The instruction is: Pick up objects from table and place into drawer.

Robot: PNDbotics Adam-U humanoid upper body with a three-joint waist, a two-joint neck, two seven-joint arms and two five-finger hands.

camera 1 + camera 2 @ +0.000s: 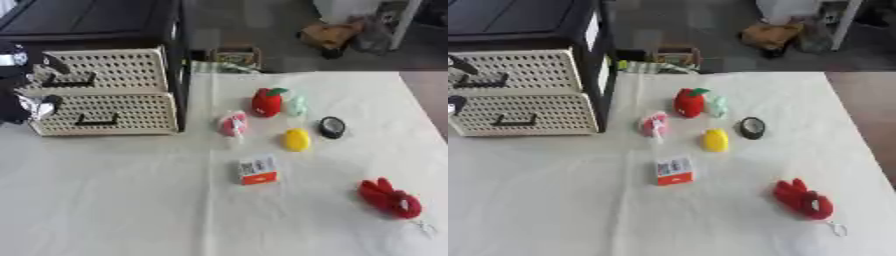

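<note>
A table draped in a white cloth (114,200) filled most of the frame. At upper left stood a dark cabinet with two cream perforated drawers (101,92), each with a dark handle, the lower one (103,114) pulled forward a little.

The left eye view showed the robot's left hand (24,95) at the left edge, black and silver, against the drawer fronts; its fingers were too blurred to tell whether they were open or curled. The right eye view showed only a sliver of it.

The objects lay on the cloth right of the drawers, untouched: a red apple-like toy (267,101) beside a pale green item (297,105), a pink and white object (232,123), a yellow one (297,139), a small dark round thing (332,127), an orange and white box (258,170), and a red plush (389,199) toward the lower right.
</note>
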